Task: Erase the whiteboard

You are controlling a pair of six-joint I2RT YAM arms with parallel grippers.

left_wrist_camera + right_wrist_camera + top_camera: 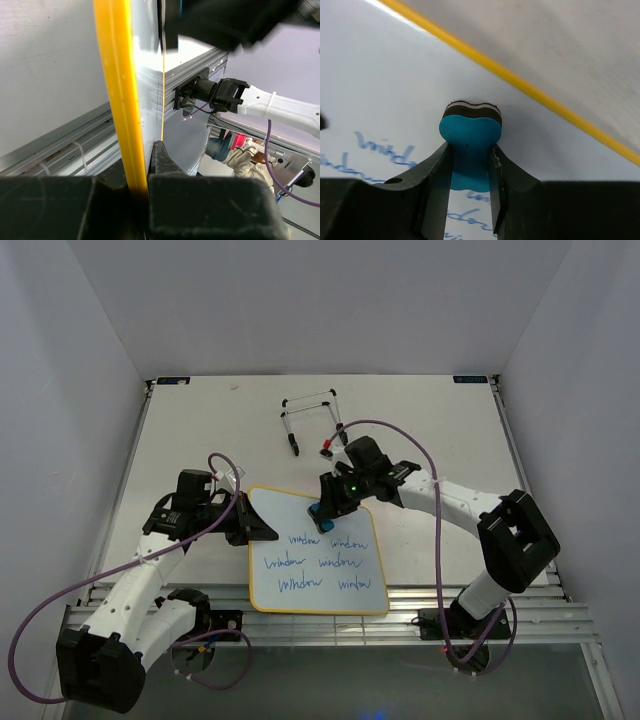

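Observation:
The whiteboard (317, 565) lies near the table's front edge, white with a yellow frame and several blue handwritten words. My left gripper (262, 529) is shut on its left edge; in the left wrist view the yellow frame (120, 100) runs between the jaws. My right gripper (324, 518) is shut on the blue eraser (318, 516) and presses its dark felt side on the board's top middle. In the right wrist view the eraser (470, 145) sits between my fingers, on the board (380, 80), with blue writing (385, 147) to its left and below.
A thin wire easel stand (308, 412) lies at the back of the table. An aluminium rail (420, 602) runs along the front edge just below the board.

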